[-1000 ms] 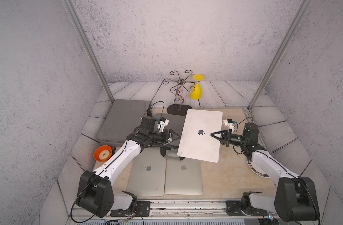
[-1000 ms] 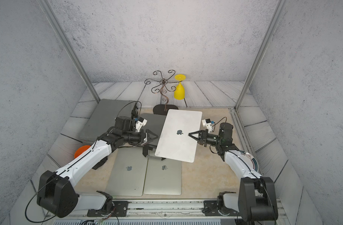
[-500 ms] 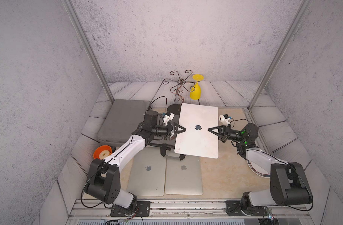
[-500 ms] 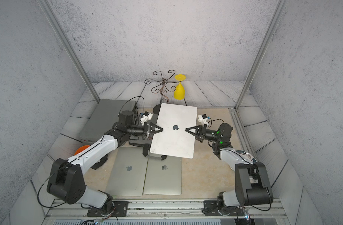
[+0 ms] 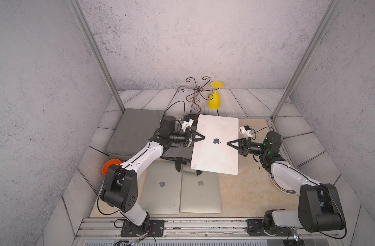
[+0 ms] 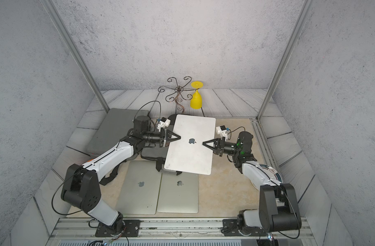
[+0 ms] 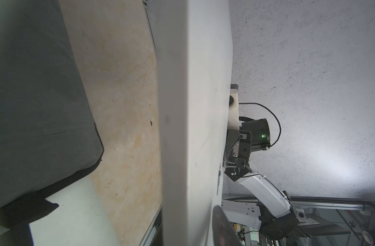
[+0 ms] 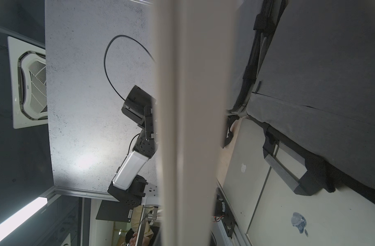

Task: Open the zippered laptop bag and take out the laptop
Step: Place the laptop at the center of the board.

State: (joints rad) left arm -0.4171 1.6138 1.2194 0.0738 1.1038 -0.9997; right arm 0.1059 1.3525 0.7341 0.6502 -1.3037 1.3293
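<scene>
Laptop (image 5: 216, 157): silver, lid shut, logo up, clear of the bag and held aloft roughly level above the table (image 5: 246, 187). Its near edge overhangs the right one of the two other closed laptops (image 5: 161, 187) lying flat side by side.

Right end effector (image 5: 228, 143): narrow, clamped on the laptop's right edge, upper finger on the lid.

Left end effector (image 5: 203, 137): astride the opposite edge, upper finger over the lid, lower finger hidden. Cannot tell whether it has a firm clamp.

Laptop bag (image 6: 154, 154): dark grey with black straps, on the table under the laptop's left side. Its zip is hidden by the arm and the laptop.

A larger grey pad (image 5: 135, 130) lies beyond the left arm, untouched.

Progress, judged: extraction looks essentially done. What seems left is a secure two-sided hold, then setting the laptop down on bare table.
</scene>
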